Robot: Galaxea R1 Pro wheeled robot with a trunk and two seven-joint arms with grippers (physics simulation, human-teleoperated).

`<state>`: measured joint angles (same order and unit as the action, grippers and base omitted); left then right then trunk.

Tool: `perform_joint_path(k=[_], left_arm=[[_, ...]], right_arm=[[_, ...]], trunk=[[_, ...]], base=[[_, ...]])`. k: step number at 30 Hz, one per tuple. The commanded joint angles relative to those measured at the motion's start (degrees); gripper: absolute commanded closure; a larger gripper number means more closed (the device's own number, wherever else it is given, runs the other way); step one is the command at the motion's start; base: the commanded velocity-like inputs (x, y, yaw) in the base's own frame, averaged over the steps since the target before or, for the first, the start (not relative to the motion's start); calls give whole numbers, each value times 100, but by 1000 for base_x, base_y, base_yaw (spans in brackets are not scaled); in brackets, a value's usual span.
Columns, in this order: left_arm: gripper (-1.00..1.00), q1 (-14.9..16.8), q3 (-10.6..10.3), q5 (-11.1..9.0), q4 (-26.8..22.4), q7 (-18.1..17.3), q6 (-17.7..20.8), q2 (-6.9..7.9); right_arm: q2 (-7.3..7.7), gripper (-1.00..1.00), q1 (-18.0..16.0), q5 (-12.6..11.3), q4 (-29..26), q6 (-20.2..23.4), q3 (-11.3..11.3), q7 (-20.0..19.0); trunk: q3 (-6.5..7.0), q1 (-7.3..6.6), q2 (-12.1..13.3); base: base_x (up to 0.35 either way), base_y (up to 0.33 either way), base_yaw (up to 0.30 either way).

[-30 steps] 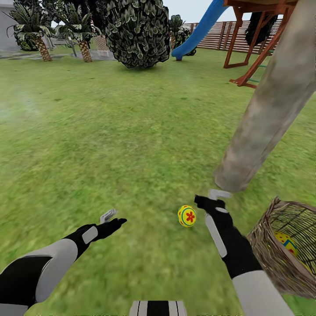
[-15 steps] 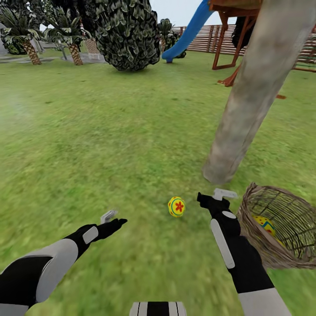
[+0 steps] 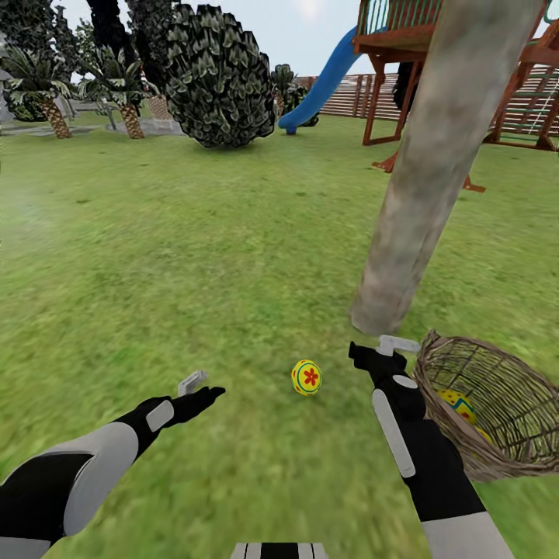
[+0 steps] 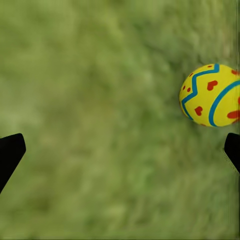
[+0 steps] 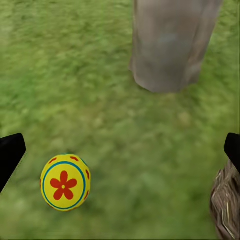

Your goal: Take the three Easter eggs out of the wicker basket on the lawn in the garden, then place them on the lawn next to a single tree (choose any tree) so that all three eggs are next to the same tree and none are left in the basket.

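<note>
— Since a second ago, what is changing?

— Mostly the camera is swinging: the tree (image 3: 435,171), the basket (image 3: 497,419) and the egg (image 3: 307,377) are all sliding left in the head view, and more of the playset (image 3: 435,70) is showing. Both arms are keeping their places in that picture.

— Where is the egg lying relative to the jaws?

— It is resting on the lawn (image 3: 194,256) between the two arms, nearer the right gripper (image 3: 371,351), just beside it and apart from it. In the right wrist view it (image 5: 65,182) is sitting off toward one fingertip, outside the grip. The left gripper (image 3: 203,388) is hanging farther from it.

— And the jaws themselves?

— Both pairs are standing spread wide, gripping nothing; in each wrist view the dark tips are sitting at opposite edges.

— The basket?

— It is tilting toward the robot just beside the right forearm, close to the trunk's foot, with a second egg (image 3: 458,405) lying inside.

— Surroundings?

— Green grass is running back to a dark bush (image 3: 221,78), short palms (image 3: 54,116), a blue slide (image 3: 326,78) and a slatted fence (image 3: 341,95).
</note>
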<state>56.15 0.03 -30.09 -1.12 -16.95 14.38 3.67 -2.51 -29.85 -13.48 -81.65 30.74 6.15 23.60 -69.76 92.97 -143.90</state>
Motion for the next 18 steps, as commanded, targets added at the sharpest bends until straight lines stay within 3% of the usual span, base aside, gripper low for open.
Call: perform_joint_path(k=[1, 18], left_arm=[[-100, 1, -3, -32, -6, -10, 37, 2], [-100, 1, -3, -32, -3, -10, 30, -20]], right_arm=[[0, -100, -3, -60, -10, 11, 9, 57], [22, -100, 6, -41, -77, 20, -8, 57]], trunk=[[18, -3, 0], [395, -47, 23]], base=[[0, 0, 0], [0, 0, 0]])
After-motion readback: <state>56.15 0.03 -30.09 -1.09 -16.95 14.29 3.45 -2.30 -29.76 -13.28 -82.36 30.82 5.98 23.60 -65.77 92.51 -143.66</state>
